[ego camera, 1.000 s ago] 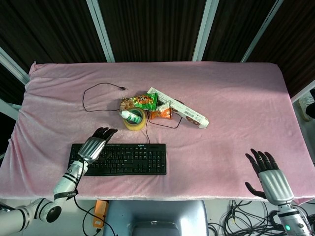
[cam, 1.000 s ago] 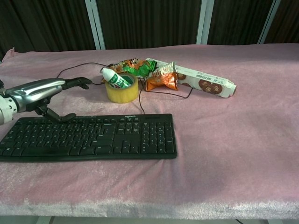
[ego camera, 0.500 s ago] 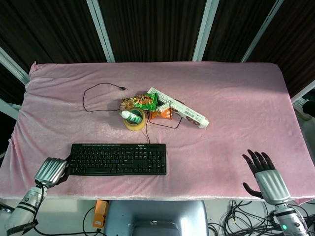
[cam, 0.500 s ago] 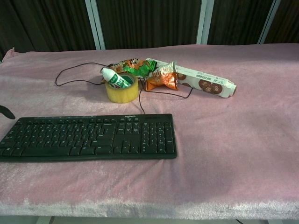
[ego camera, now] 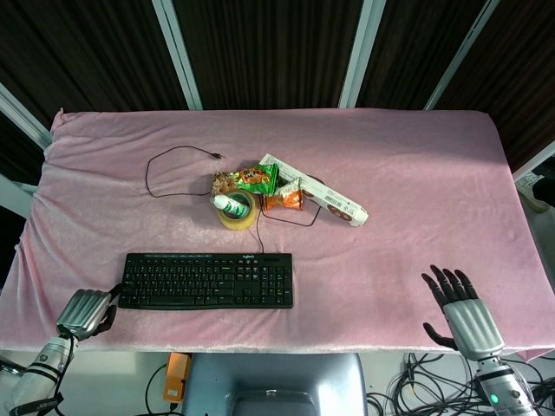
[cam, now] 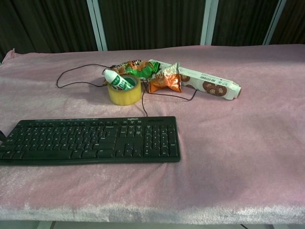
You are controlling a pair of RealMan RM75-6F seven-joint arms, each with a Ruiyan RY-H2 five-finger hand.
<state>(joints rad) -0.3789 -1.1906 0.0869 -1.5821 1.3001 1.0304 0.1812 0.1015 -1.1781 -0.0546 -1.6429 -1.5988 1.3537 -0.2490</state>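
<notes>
Hands sit idle: my left hand curls empty beside the keyboard; right hand spread. Next, I draw my left hand further from the keyboard.

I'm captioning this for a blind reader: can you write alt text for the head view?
A black keyboard lies on a pink tablecloth, with the robot's left hand at its left end and the right hand open near the table's right front edge. Behind the keyboard sit a tape roll, snack packets and a biscuit box.
</notes>
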